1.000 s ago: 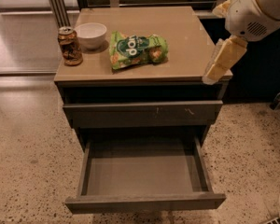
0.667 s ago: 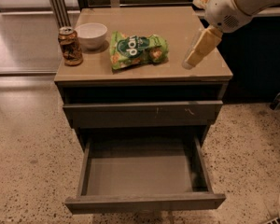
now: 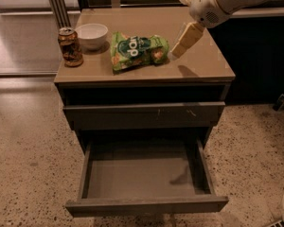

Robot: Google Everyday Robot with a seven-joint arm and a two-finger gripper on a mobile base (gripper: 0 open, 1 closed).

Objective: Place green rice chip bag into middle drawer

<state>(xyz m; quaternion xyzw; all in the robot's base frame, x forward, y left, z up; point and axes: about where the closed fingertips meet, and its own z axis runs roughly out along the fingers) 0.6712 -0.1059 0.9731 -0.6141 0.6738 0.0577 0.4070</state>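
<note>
Cream two-finger gripper (image 3: 178, 51) hangs just right of the crinkly bright-green rice chip bag (image 3: 137, 51).
The bag lies flat on the tan counter (image 3: 203, 67); the gripper is open. The wide grey-brown drawer (image 3: 146, 205) stands open below.

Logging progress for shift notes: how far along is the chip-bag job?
Done: the middle drawer stands open. In hand: the gripper hovers just right of the green rice chip bag, lying on the cabinet top. Left: grasp it, lower it into the drawer.
</note>
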